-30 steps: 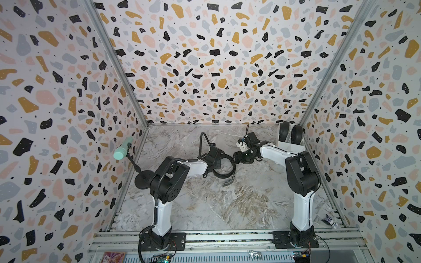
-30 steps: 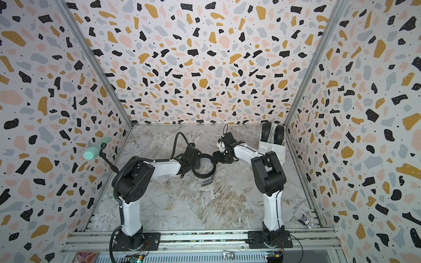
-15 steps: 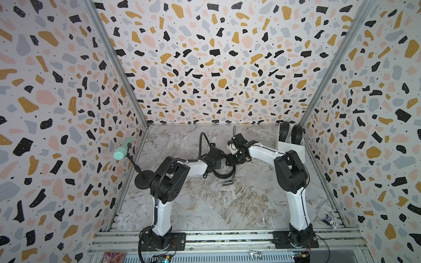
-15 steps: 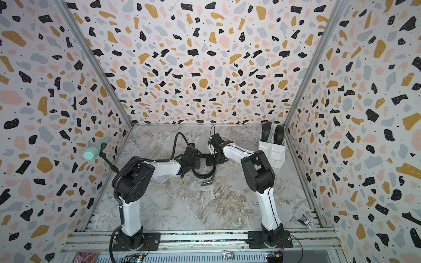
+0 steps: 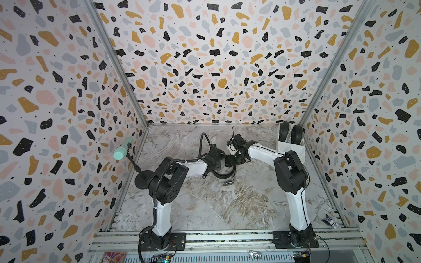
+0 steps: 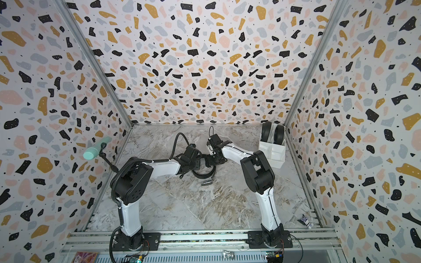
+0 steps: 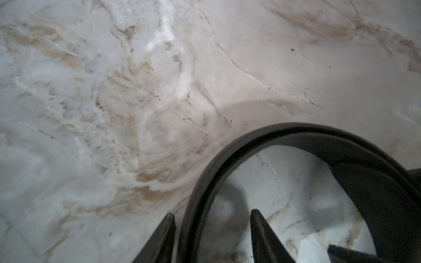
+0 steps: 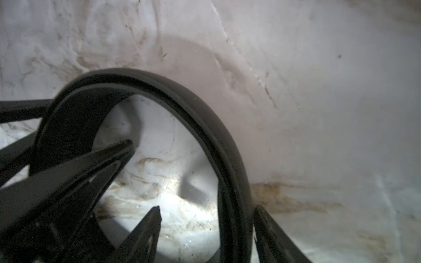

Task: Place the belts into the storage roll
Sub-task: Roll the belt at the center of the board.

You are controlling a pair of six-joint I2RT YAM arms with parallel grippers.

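Marble tabletop (image 5: 227, 205), terrazzo walls. Storage roll (image 5: 290, 149) in the far right corner holds two belts (image 5: 296, 134). Third belt (image 5: 224, 175) lies coiled at centre. Left gripper (image 7: 210, 218) and right gripper (image 8: 207, 208) straddle its wall, jaws parted, apparently unclamped. Next: close, lift, carry over.

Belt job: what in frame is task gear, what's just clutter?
Job: loose belt, loosely coiled; left claw and right claw, each open astride it; white storage box; two rolled belts inside it.
Lying about: mint-green cylinder on its stand; small trinket in the front corner; silver scrap and colourful card by the front rail.
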